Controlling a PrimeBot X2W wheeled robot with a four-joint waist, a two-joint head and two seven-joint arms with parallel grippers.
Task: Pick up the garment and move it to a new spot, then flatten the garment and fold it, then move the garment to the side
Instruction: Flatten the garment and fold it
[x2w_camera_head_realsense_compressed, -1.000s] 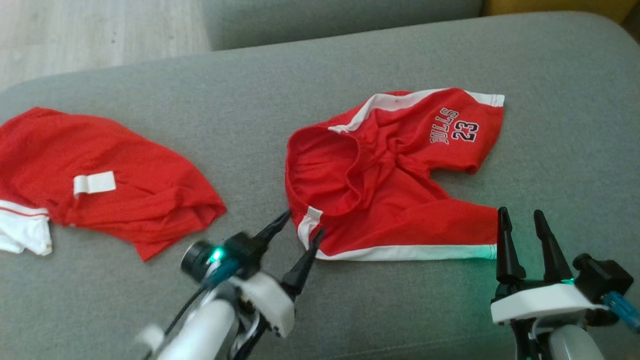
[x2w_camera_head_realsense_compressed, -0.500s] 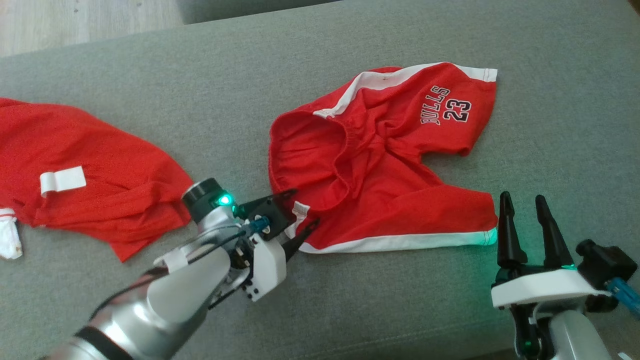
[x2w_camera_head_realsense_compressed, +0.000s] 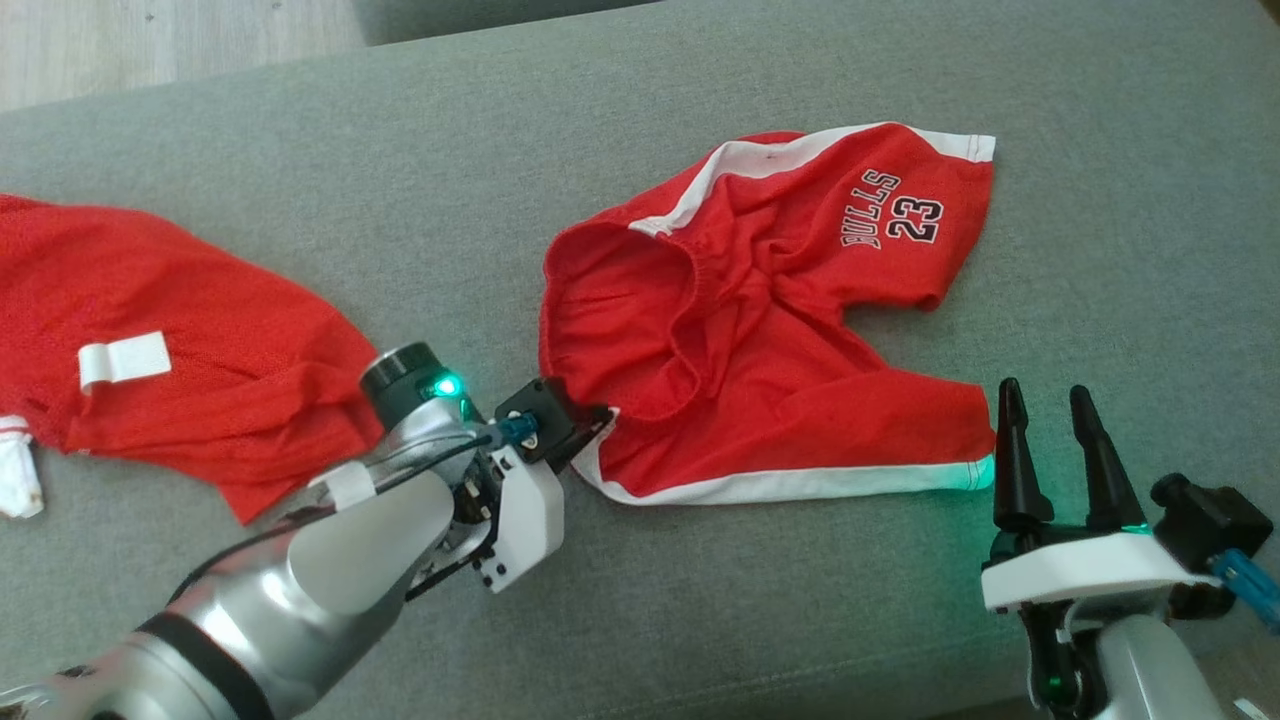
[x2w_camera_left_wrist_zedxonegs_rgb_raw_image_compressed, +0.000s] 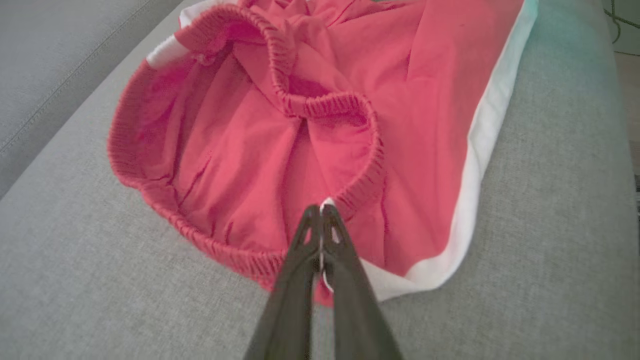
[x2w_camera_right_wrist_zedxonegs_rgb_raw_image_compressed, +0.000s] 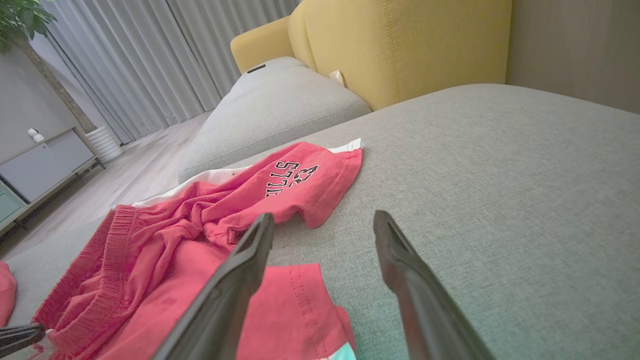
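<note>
Grey fabric sofa seat (x2w_camera_head_realsense_compressed: 300, 180): red white-trimmed "BULLS 23" shorts (x2w_camera_head_realsense_compressed: 780, 330) crumpled right of centre; red mesh garment (x2w_camera_head_realsense_compressed: 200, 350) at left edge. Left gripper (x2w_camera_head_realsense_compressed: 590, 425) clamps shorts' waistband; right gripper (x2w_camera_head_realsense_compressed: 1045, 395) spread, empty, near front edge. Step: grasp. Next: open, let go.

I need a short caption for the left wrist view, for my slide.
Left end effector shut on the waistband of red shorts on a grey sofa.

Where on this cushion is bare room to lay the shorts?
Free: cushion beyond the shorts, the near strip between left claw and right claw, and right of the shorts. Crowded: the left side, under the other red garment.
</note>
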